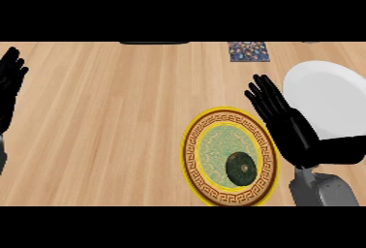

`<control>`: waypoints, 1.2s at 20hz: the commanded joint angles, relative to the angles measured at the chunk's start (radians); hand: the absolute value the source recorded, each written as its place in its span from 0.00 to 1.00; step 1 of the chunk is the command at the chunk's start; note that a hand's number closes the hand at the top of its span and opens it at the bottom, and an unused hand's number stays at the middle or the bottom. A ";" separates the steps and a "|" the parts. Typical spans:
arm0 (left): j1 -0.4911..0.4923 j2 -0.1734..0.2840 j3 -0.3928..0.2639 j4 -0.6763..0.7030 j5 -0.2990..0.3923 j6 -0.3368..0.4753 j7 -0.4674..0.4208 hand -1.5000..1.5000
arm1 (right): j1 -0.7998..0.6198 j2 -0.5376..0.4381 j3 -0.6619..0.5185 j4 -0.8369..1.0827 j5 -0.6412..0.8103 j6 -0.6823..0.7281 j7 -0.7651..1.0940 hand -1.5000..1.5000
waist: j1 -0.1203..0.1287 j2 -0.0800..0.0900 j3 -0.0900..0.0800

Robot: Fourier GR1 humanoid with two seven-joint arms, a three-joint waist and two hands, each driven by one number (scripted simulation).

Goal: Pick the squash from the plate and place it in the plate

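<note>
A dark green round squash (241, 167) lies on the yellow-rimmed patterned plate (195, 145), toward its lower right part. Just right of that plate my right hand (289, 127) hovers open with straight fingers pointing up and left, holding nothing. It partly covers the lower left edge of a plain white plate (328, 92) at the right. At the far left edge my left hand (10, 80) rests open, fingers up, well away from both plates.
A small dark patterned tile (249, 51) lies at the back near the counter's far edge. A dark object (154, 43) peeks in at the top edge. Bare wooden counter (107, 121) spreads between the left hand and the plates.
</note>
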 commanded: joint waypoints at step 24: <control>0.284 -0.318 -0.218 -0.077 -0.073 0.116 0.064 0.50 | 0.321 -0.208 0.137 -0.063 0.669 -0.184 -0.344 0.00 | -0.009 0.002 -0.023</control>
